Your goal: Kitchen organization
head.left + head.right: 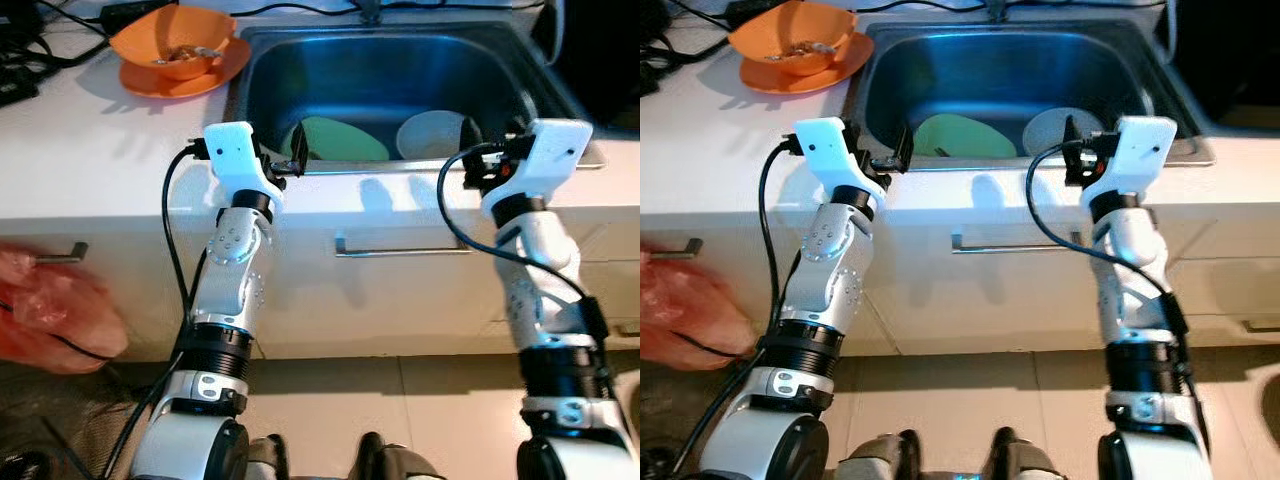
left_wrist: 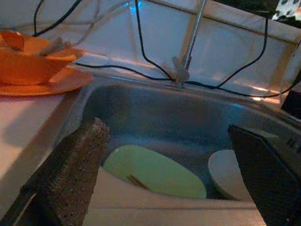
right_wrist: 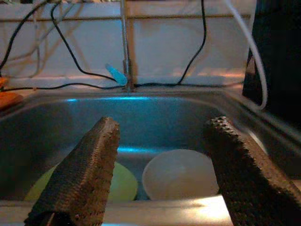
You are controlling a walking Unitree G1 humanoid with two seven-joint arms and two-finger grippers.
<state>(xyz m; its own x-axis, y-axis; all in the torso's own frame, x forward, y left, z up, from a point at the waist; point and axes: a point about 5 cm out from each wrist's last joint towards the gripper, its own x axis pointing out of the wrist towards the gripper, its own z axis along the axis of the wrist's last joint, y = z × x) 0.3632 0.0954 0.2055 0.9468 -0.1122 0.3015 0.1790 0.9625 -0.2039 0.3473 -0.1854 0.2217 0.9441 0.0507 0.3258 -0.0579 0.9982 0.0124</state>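
Both grippers poised at the sink's front edge, dishes waiting below.

Left gripper [image 1: 285, 160] and right gripper [image 1: 480, 150] hover with fingers spread, holding nothing, over the sink [image 1: 390, 65] at upper centre. Inside lie a green plate [image 1: 335, 140] and, just beside it, a white plate [image 1: 432, 133]. The orange bowl [image 1: 170, 45] sits upper left. Best approach, I'd say: dip in, pinch a rim squarely. No readable labels.
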